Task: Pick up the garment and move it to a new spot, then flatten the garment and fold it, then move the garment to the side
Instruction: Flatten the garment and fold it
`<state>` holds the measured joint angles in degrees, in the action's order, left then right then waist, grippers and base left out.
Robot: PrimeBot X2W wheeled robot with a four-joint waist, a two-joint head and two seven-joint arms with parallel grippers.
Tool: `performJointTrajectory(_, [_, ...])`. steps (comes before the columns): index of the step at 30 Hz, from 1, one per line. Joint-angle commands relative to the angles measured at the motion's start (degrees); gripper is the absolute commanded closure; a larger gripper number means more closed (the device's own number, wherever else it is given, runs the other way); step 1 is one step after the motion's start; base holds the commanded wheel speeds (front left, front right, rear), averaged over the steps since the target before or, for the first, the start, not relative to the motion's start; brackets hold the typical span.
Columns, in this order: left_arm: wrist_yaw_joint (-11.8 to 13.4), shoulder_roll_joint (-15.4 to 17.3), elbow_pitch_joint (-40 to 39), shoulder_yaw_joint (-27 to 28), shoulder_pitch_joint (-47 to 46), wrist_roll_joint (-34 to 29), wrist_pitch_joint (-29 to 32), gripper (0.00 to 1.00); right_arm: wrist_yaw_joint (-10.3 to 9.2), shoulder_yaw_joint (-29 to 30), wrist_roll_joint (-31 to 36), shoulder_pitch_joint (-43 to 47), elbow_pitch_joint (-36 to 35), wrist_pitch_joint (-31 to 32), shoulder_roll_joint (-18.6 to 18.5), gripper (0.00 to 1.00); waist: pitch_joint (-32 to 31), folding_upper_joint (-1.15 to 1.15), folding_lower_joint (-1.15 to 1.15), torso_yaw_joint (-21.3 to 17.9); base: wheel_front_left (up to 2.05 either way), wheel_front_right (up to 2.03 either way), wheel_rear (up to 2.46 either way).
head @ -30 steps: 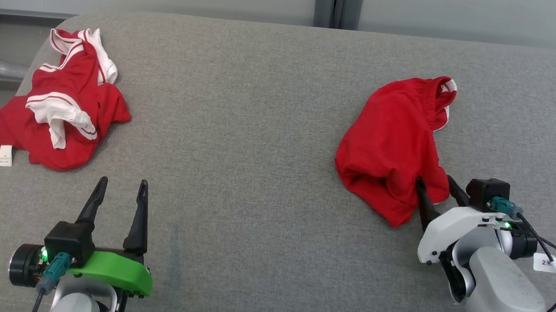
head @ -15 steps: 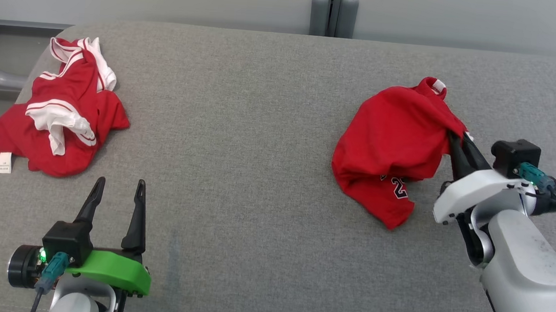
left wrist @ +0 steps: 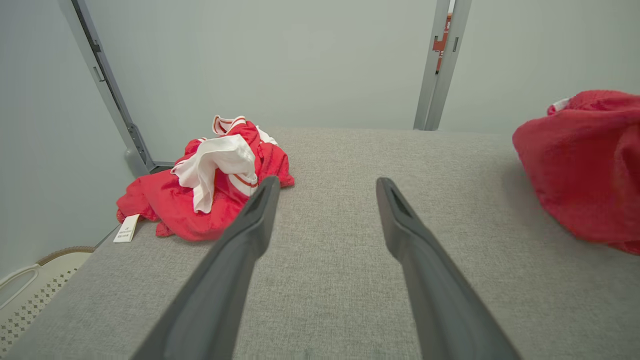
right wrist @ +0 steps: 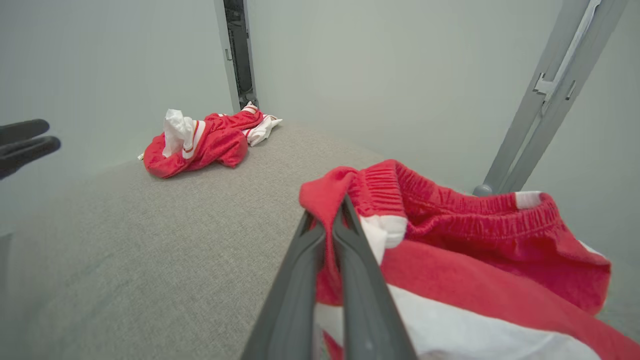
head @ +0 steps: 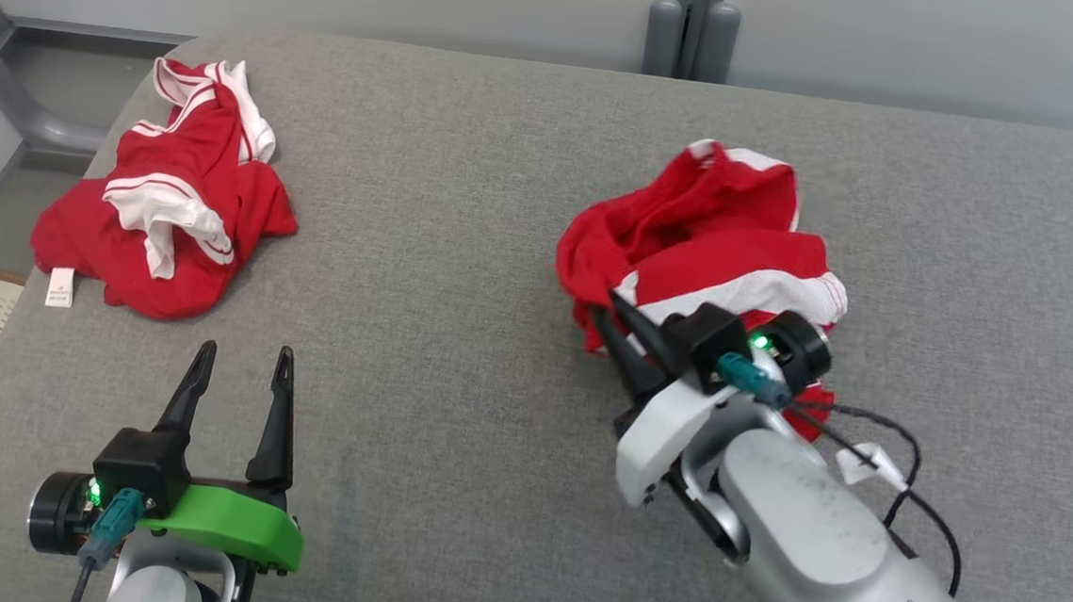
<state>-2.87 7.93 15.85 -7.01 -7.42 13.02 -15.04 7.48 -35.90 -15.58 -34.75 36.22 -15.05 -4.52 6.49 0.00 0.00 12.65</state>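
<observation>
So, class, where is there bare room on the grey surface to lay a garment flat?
Widest free patch: the middle of the grey surface, between the crumpled pile at left and the garment in the right gripper. Also free: right of that garment. Crowded: the far-left corner.

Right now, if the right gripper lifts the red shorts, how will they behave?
Probably floppy: the red shorts lie bunched in soft folds, so they should hang and sag from the right gripper. Likely light: thin fabric. The pinch takes only a small fold by the waistband, so it might slip.
</observation>
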Motion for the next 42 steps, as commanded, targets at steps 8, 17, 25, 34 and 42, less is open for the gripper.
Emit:
performJointTrajectory(8, [-0.6, -0.8, 0.5, 0.3, -0.5, -0.5, -0.2, 0.0, 0.02, -13.4, -6.8, 2.1, 4.1, -0.2, 1.6, 0.16, 0.8, 0.0, 0.0, 2.5, 0.0, 0.0, 0.0])
performJointTrajectory(17, [-0.4, -0.7, 0.4, 1.4, 0.5, -1.0, -0.2, 0.0, 0.02, -8.9, -8.3, 1.7, 0.0, -0.2, 0.6, 0.0, -0.3, 0.0, 0.0, -0.2, 0.0, 0.0, 0.0])
performJointTrajectory(25, [-0.5, -0.5, -0.1, 1.9, 1.3, -1.3, -0.2, 0.0, 0.02, 2.4, -4.1, 1.5, -1.8, -0.2, -5.5, 0.0, -1.3, 0.0, 0.0, -1.8, 0.0, 0.0, 0.0])
performJointTrajectory(34, [-0.8, -1.1, -0.2, 1.3, 1.1, -1.4, -0.2, 0.0, 0.02, 8.4, -3.6, -1.6, 8.5, 0.4, -8.3, 0.0, 0.0, 0.0, 0.0, -0.3, 0.0, 0.0, 0.0])
performJointTrajectory(42, [-1.2, -2.0, 0.1, 1.1, -0.3, -1.5, -0.2, 0.0, 0.02, 5.1, -7.8, -4.5, 15.9, 4.0, -7.9, 0.0, 2.0, 0.0, 0.0, 1.5, 0.0, 0.0, 0.0])
